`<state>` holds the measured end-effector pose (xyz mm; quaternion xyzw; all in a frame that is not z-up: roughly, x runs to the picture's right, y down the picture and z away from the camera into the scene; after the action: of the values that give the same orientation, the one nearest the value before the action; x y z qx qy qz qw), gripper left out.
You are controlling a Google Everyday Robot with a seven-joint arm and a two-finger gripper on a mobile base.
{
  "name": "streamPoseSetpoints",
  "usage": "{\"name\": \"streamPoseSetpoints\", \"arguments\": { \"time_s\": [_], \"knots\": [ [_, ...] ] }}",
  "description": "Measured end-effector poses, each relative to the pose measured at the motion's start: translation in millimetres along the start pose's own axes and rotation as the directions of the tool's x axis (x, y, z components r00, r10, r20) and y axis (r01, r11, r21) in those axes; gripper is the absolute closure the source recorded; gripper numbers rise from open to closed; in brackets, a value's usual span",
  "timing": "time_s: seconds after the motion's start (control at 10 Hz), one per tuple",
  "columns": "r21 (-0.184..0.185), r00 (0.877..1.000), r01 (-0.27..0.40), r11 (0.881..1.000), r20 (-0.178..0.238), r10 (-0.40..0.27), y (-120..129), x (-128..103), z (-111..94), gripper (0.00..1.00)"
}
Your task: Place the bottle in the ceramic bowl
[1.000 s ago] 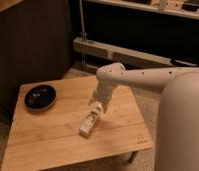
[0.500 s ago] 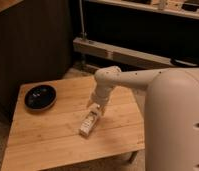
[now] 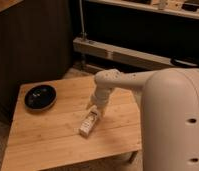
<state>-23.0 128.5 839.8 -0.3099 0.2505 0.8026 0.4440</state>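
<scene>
Currently the small whitish white-capped bottle (image 3: 87,125) is laid on the light wooden table (image 3: 48,132), well apart from the shallow glossy black ceramic bowl (image 3: 40,96). The gripper (image 3: 95,108) is poised at its upper end, jaws apart (nothing clamped); it could be rolled away by an off-centre close.

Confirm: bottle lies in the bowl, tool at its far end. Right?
Not quite. The bottle lies on the table, well apart from the bowl and to its right, not in it. The tool is at the bottle's far end, as you said. The camera view shows this.
</scene>
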Motion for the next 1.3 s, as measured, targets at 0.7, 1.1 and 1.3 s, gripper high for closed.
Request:
{"name": "streamPoseSetpoints", "arguments": {
  "time_s": [0.7, 1.1, 1.3],
  "knots": [
    [0.005, 0.999, 0.011, 1.0, -0.035, -0.011, 5, -7, 27, 0.35],
    [0.029, 0.996, 0.051, 0.998, -0.068, -0.049, 10, -10, 38, 0.57],
    [0.043, 0.993, 0.076, 0.996, -0.092, -0.072, 13, -10, 41, 0.78]
  ]
}}
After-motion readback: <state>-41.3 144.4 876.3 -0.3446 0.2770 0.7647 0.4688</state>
